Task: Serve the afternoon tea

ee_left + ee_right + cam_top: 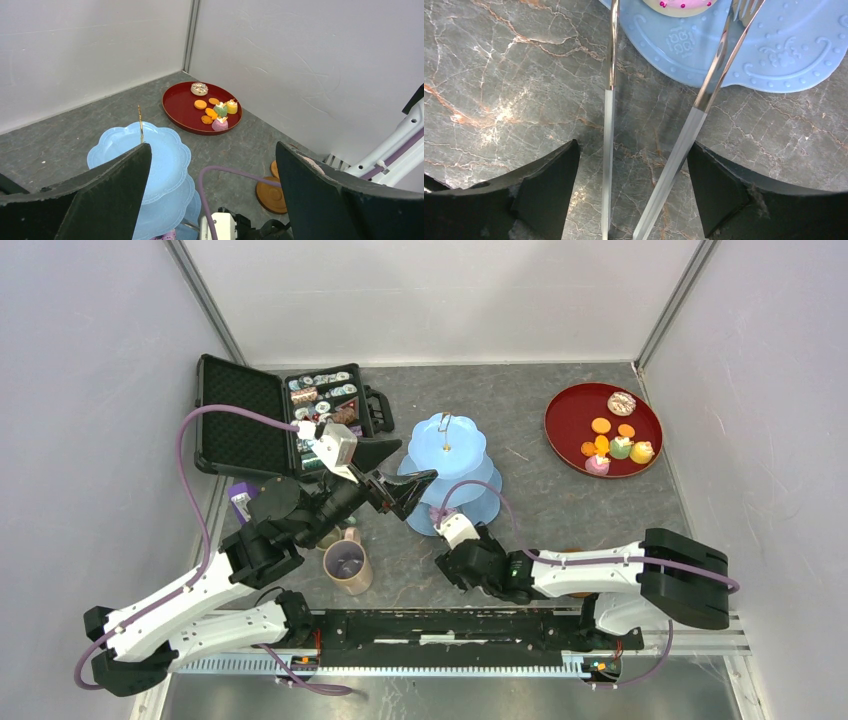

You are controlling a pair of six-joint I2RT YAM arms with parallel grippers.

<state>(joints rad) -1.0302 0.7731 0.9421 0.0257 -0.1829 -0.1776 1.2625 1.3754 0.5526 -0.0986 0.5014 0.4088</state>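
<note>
- Starting nearest the arm bases, the tan mug (347,567) stands on the bare desk (560,515) beside the left arm, with no coaster under it.
- The right end effector (633,150) carries a pair of tongs (607,150) between its fingers. The fingers stand apart and the tong blades are splayed, pinching nothing.
- The tong tips reach the lowest tier of the pale-blue cake stand (784,55), on either side of a pink donut (679,4) that lies on that tier. It looks set down there, though only its edge shows.
- The brown coasters (272,196) lie on the desk beside the right arm, near the foot of the stand, with no cup on them.
- The left end effector (212,149) hovers just left of the stand, spread wide and empty.
- The top tier of the stand looks bare in the overhead and left wrist views.
- Farther right, well apart from the stand, the dark-red tray (572,412) holds a frosted donut (621,402), orange biscuits (600,425) and small cakes (620,448).
- At the far left, the black case (240,415) lies open.
- My judgement is that serving has barely begun: one treat is on the stand, most are left on the tray, and the mug and coasters are not yet paired.
</note>
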